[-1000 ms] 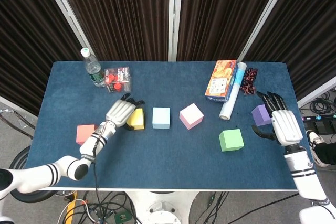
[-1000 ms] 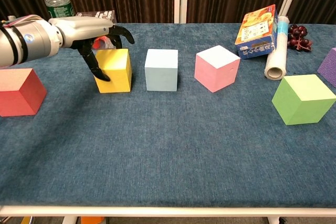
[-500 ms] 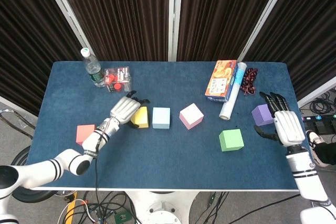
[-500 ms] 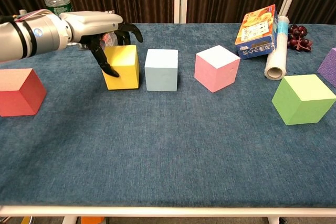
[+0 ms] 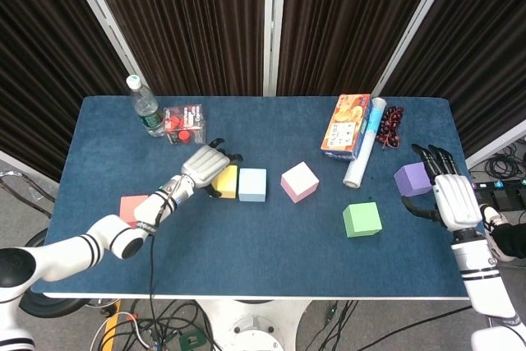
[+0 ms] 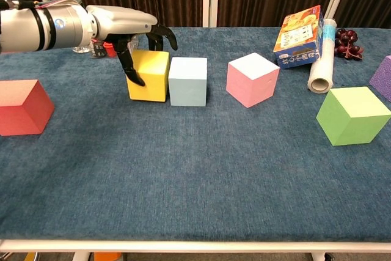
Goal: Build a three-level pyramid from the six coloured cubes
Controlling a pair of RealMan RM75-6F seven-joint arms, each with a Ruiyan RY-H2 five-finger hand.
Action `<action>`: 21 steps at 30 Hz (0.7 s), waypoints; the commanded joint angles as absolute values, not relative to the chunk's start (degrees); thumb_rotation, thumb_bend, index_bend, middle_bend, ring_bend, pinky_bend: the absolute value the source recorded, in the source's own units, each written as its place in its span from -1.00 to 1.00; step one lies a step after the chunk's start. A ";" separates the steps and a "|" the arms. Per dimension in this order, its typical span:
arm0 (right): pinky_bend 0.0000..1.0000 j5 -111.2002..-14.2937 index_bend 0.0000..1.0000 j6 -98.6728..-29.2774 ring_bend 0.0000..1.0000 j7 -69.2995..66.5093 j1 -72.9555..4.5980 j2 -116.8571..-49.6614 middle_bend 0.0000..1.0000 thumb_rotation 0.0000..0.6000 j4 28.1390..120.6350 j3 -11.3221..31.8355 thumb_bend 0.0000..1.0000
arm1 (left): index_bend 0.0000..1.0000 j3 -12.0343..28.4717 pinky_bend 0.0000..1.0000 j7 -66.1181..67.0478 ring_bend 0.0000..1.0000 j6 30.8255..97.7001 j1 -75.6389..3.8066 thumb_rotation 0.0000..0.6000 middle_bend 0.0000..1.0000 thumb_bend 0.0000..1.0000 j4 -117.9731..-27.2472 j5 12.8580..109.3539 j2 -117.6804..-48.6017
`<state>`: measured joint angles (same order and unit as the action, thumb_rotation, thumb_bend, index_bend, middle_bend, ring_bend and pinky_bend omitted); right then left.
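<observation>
Since the earlier frames the left hand point(image 5: 205, 167) has carried the yellow cube point(image 5: 225, 181) rightward across the table point(image 5: 271, 244), so that it now sits close to the left face of the blue cube point(image 5: 252, 185), where a second ago a clear gap lay between them. The hand grasps the yellow cube from above, its dark fingers point(image 6: 130, 59) curled down over the cube's left side and back edge; in the chest view the cube's base looks level with the cloth, though whether it fully rests there cannot be told. The right hand point(image 5: 454, 196) has drifted slightly toward the right edge of the frame and hangs released, fingers spread, just right of the purple cube point(image 5: 411, 178), apart from it. In the head view the pink cube point(image 5: 300, 182) stands at centre, turned a little askew, well right of the blue one; the green cube point(image 5: 362, 219) lies lower right of centre, and the red cube point(image 5: 131, 208) sits at lower left, partly behind the left forearm. None of the six cubes is stacked; all are on the table's blue surface. Along the upper part of the frame stand a bottle point(image 5: 144, 106) and a small box point(image 5: 186, 123) at upper left, and at upper right a snack box point(image 5: 347, 126), a white roll point(image 5: 366, 154) beside it and a bunch of grapes point(image 5: 390, 127).
</observation>
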<state>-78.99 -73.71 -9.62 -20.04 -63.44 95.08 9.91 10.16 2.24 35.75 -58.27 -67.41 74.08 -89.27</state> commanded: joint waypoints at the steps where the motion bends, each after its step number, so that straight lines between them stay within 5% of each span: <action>1: -1.00 -78.93 -1.00 -73.73 -1.00 -9.61 -19.97 -63.46 -0.76 1.00 95.04 9.96 -0.60 | -0.58 10.15 -0.84 1.77 -0.42 35.58 -58.60 1.00 -0.10 -0.65 -67.37 74.19 -89.36; 21: -1.00 -78.58 -1.00 -73.87 -1.00 -10.14 -19.17 -63.55 -0.76 1.00 94.45 10.24 -0.60 | -0.59 9.76 -0.84 0.22 -0.42 34.96 -60.13 1.00 -0.10 -0.65 -66.40 73.68 -90.79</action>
